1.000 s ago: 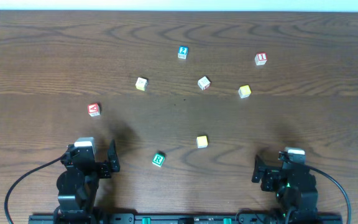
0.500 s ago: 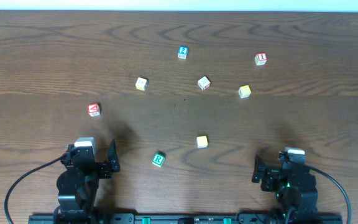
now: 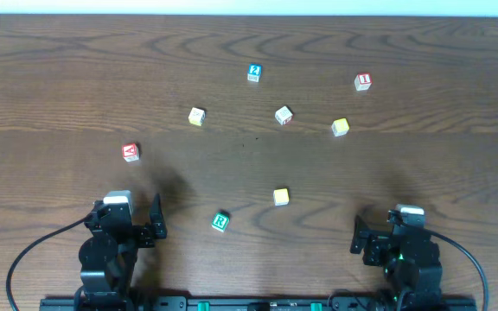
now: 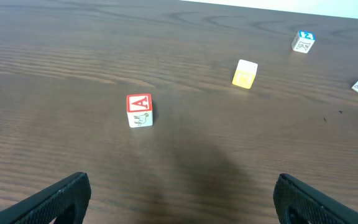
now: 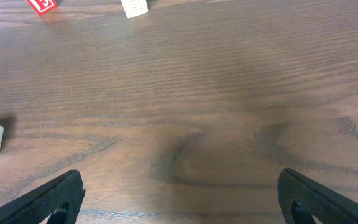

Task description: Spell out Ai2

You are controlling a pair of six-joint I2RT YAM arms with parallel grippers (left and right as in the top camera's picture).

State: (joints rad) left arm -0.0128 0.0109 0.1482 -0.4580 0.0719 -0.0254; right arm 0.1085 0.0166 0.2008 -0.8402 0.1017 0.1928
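Eight cubes: small square-edged blocks, scattered well apart from one another
Table (image 3: 59, 69): dark brown, with a strong wavy wood grain and a dull sheen
A cube (image 3: 130, 152): red-framed white top with a red "A" and a small line drawing on its white side; it sits flat on the left of the table, alone, ahead of the left arm
I cube (image 3: 363, 81): red edges, white top with a red letter; far right, beyond the yellow cube (image 3: 341, 127)
2 cube (image 3: 254, 72): blue and white, "2" on top; far middle, the cube farthest from both arms
R cube (image 3: 220, 221): green with a white "R", turned slightly askew; near edge, between the arms
Lower yellow cube (image 3: 281, 197): plain and pale yellow, near the R cube on its far right
Cream cube (image 3: 197, 116): pale with a yellowish side, left of centre
White cube (image 3: 284, 115): thin line drawing on top, turned cornerwise, right of centre
Left tool (image 4: 180, 196): black fingers spread wide at the lower corners of the wrist view, released and grasping nothing, over bare wood
Right tool (image 5: 182, 199): black fingers equally wide apart, released and empty
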